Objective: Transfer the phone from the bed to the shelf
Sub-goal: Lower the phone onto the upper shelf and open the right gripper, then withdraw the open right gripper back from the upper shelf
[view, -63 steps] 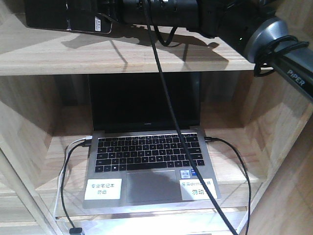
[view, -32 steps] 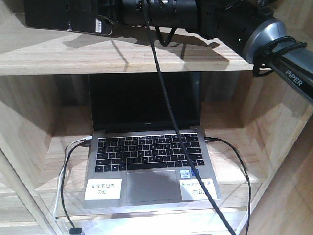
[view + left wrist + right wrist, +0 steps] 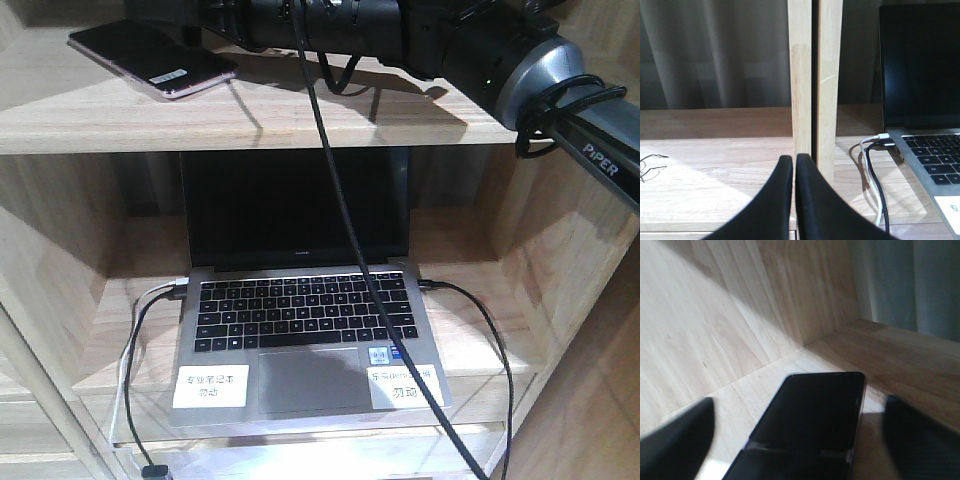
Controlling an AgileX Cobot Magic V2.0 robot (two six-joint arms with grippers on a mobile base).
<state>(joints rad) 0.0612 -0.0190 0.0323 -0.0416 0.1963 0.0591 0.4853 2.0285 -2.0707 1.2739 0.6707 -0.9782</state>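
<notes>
The phone [image 3: 152, 60] is seen lying flat on the upper shelf [image 3: 250, 115], glossy black, with a pinkish edge and a small white sticker [image 3: 168, 75] showing. In the right wrist view the phone [image 3: 810, 425] rests on pale wood, and the right hand [image 3: 800, 435] is spread wide, one finger [image 3: 677, 440] blurred on either side of the phone, neither touching it. The left hand [image 3: 794, 170] is pressed closed, empty, pointed at a wooden upright [image 3: 815, 80]. Below, an open laptop [image 3: 300, 330] with a dark screen is set on a lower board, cables [image 3: 140, 380] plugged at its sides.
</notes>
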